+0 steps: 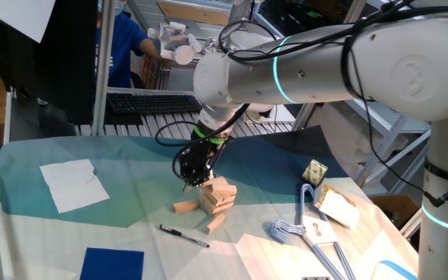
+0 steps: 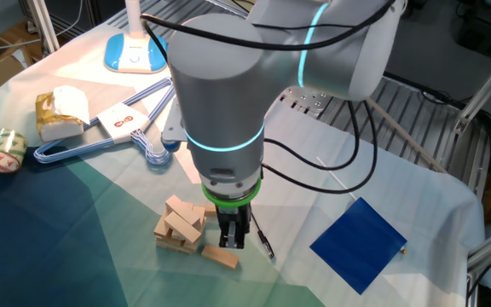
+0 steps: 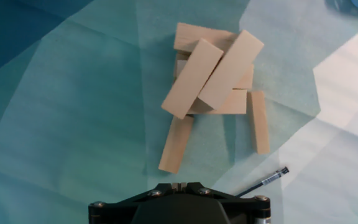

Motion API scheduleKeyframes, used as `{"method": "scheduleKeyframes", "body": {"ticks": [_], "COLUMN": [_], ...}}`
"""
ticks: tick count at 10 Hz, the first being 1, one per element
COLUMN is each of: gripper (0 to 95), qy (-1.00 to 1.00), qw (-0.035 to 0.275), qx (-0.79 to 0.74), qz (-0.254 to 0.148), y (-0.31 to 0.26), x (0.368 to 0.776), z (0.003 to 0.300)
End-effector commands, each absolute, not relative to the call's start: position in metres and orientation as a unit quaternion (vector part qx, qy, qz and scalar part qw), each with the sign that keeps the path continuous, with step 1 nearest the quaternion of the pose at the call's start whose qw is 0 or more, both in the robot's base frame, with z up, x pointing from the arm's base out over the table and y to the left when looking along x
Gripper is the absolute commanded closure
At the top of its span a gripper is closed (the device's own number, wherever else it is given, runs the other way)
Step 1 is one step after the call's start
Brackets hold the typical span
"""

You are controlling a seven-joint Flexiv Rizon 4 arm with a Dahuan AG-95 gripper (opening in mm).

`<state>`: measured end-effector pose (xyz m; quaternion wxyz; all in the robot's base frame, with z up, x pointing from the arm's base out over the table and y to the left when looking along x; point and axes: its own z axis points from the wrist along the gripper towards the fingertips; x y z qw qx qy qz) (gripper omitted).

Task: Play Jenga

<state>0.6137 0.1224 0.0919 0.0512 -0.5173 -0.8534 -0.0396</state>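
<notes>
End effector hovers beside the Jenga stack mid-bench, opening unclear, apparently empty; loose block at stack's 7 o'clock looks light, rigid, best pinched across long sides.

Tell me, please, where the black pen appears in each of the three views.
One fixed view: black pen lies bottom centre, front-left of the Jenga stack.
Other fixed view: pen right of stack, beneath the arm.
Hand view: pen lower right.
Shared landmark: the stack.
</notes>
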Motion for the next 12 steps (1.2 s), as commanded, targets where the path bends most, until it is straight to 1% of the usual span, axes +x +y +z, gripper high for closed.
{"method": "scheduleKeyframes", "body": {"ticks": [1, 3, 7, 10, 12], "gripper": [95.0, 95.0, 95.0, 95.0, 95.0], "qy": [-0.897, -0.925, -0.951, -0.963, -0.963], "qw": [0.033, 0.028, 0.026, 0.035, 0.042], "qx": [-0.440, -0.378, -0.309, -0.268, -0.265], "qz": [-0.012, -0.004, 0.005, -0.005, -0.004], "y": [0.120, 0.116, 0.096, 0.075, 0.069], "x": [0.611, 0.610, 0.617, 0.620, 0.622], "z": [0.097, 0.102, 0.113, 0.121, 0.118]}}
